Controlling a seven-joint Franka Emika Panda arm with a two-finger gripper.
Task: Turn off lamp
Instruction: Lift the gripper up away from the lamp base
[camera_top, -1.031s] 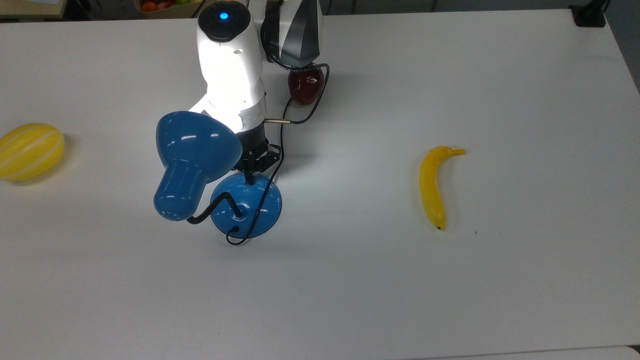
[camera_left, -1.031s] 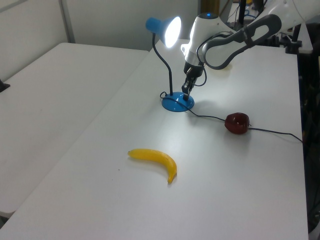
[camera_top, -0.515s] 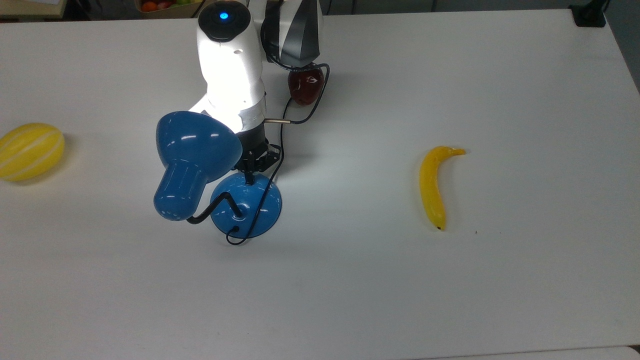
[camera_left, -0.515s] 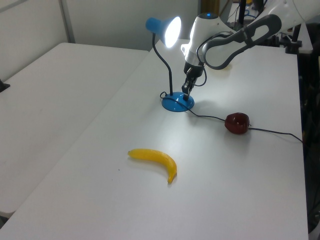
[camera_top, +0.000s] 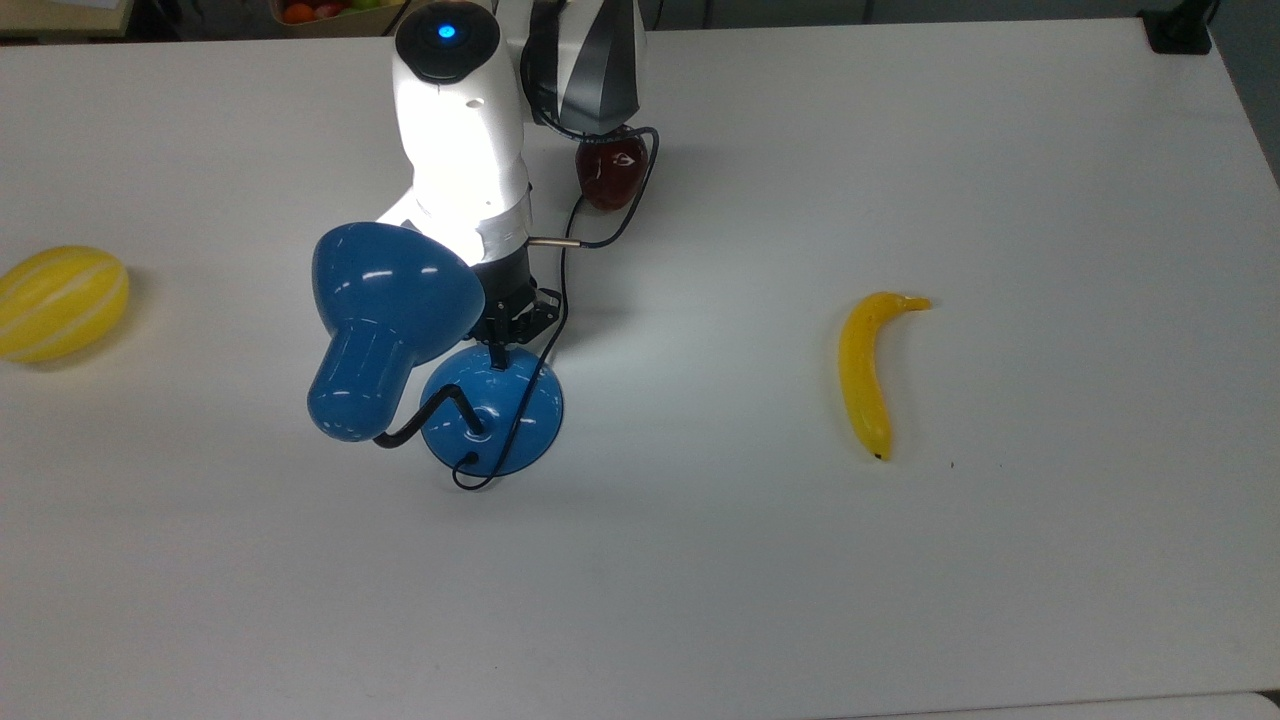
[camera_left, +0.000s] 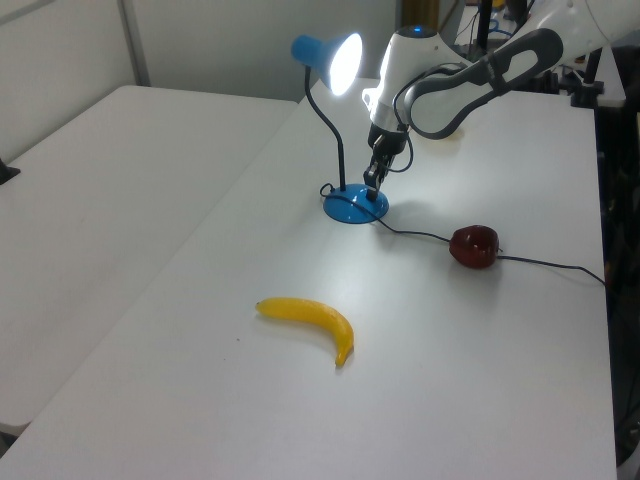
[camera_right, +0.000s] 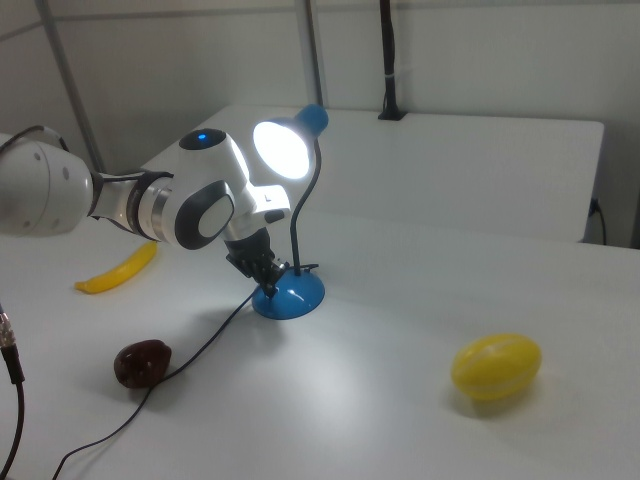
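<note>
One arm is all I am driving here, and its gripper (camera_top: 497, 352) reaches down onto the round blue base of the lamp (camera_top: 492, 412), with the fingertips pressed together as a single dark point touching the top of the dome. In the left view the gripper (camera_left: 370, 184) meets the base just beside the thin black neck.

The lamp (camera_left: 340, 120) stands on the white table (camera_top: 900, 580), toward the top view's left of centre, and its bulb is lit — in the right view the open mouth of the shade glows bright white, and the light washes over the arm's white casing next to it. The lamp (camera_right: 291, 220) has a glossy blue bell shade held above the base on a bent neck, and a black cord (camera_left: 540, 262) trails away from the base across the table.

A dark red apple (camera_top: 611, 172) lies near the cord, behind the lamp in the top view. A banana (camera_top: 866, 372) rests well apart on the top view's right — and a yellow melon (camera_top: 60, 302) sits at the top view's far left edge.
</note>
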